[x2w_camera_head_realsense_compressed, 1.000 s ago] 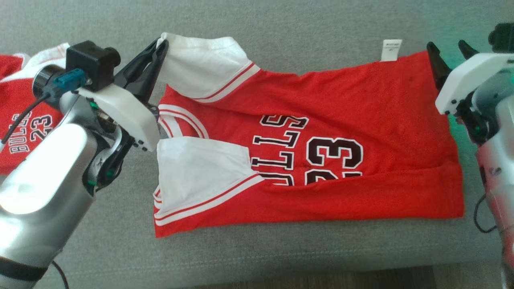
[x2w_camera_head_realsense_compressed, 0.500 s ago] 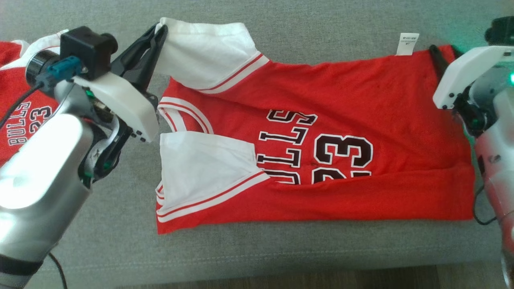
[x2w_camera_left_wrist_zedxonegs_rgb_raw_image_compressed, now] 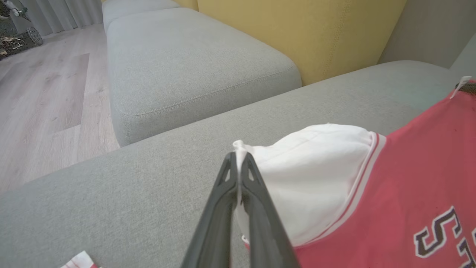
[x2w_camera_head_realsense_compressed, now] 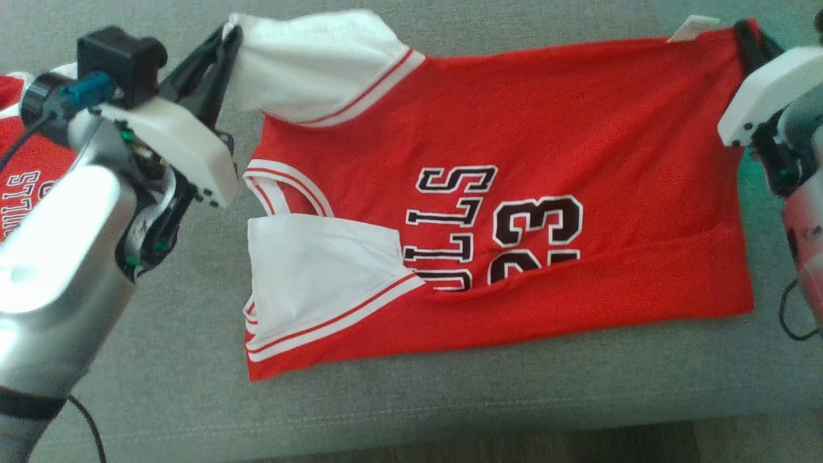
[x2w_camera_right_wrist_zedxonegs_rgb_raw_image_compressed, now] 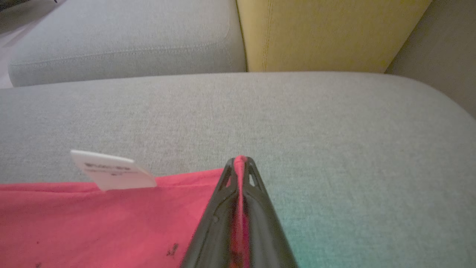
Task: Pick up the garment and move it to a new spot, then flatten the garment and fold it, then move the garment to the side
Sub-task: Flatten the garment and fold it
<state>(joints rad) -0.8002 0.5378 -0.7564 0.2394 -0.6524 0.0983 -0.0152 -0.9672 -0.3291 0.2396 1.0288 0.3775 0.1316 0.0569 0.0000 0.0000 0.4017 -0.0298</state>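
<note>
My left pincer (x2w_camera_head_realsense_compressed: 226, 38) and right pincer (x2w_camera_head_realsense_compressed: 746, 35) each pinch the shirt (x2w_camera_head_realsense_compressed: 514, 128); if I pull hard, it may slip out.

The garment (x2w_camera_head_realsense_compressed: 527, 128) is bright red, with two white sleeves (x2w_camera_head_realsense_compressed: 315, 64) edged in red-and-white stripes and a neckline (x2w_camera_head_realsense_compressed: 289, 190) banded the same way. Across its chest run black letters (x2w_camera_head_realsense_compressed: 450, 212) and a black number 23 (x2w_camera_head_realsense_compressed: 537, 231), each outlined in white. A white label (x2w_camera_right_wrist_zedxonegs_rgb_raw_image_compressed: 111, 170) with faint grey print stands at its far edge. Under the garment the sofa cushion (x2w_camera_head_realsense_compressed: 450, 399) is a flecked pale grey weave; beyond the garment the backrest (x2w_camera_left_wrist_zedxonegs_rgb_raw_image_compressed: 297, 33) is mustard yellow. Left of the garment lies a second jersey (x2w_camera_head_realsense_compressed: 26, 173), red with the same black, white-edged lettering. The left gripper (x2w_camera_head_realsense_compressed: 228, 35) and right gripper (x2w_camera_head_realsense_compressed: 746, 29) at the garment's corners are charcoal black, with white wrist shells (x2w_camera_head_realsense_compressed: 173, 148)
</note>
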